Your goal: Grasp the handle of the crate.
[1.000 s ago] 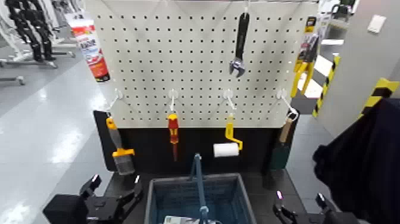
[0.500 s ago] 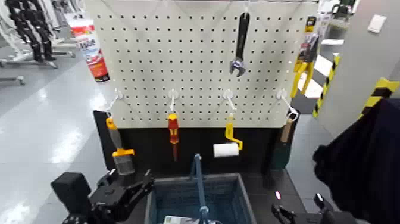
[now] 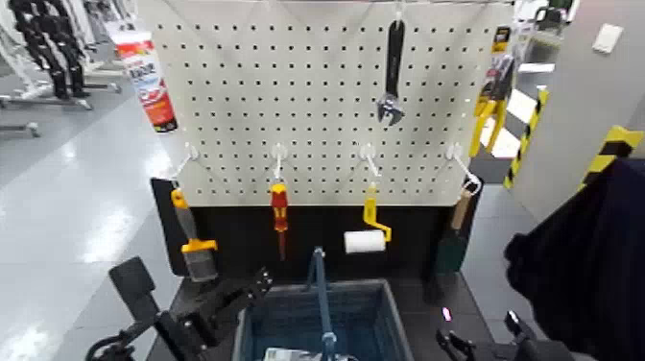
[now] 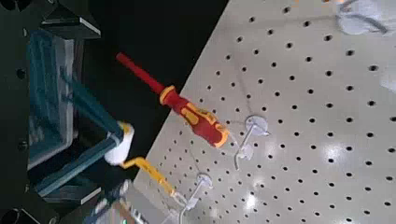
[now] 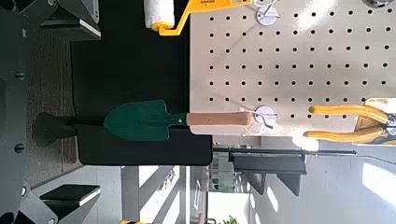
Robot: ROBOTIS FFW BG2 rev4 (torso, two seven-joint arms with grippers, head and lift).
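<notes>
The blue-grey crate (image 3: 370, 305) with grid walls stands at the bottom middle of the head view, below the pegboard. Its thin handle (image 3: 319, 283) stands upright across its middle. My left gripper (image 3: 245, 291) is open and empty, raised just beside the crate's left rim and tilted towards it. The left wrist view shows the crate (image 4: 45, 89) and the handle (image 4: 93, 110) ahead between the open jaws. My right gripper (image 3: 478, 336) is open and empty, low at the crate's right, apart from it.
A white pegboard (image 3: 317, 86) behind the crate holds a brush (image 3: 190, 240), a red screwdriver (image 3: 279, 213), a yellow paint roller (image 3: 368, 230), a wrench (image 3: 389, 72) and a green trowel (image 5: 140, 121). Something dark (image 3: 585, 259) stands at the right.
My left arm has risen and swung right, bringing its gripper up to the crate's left rim. My right gripper has barely moved. The crate and handle have not moved.
</notes>
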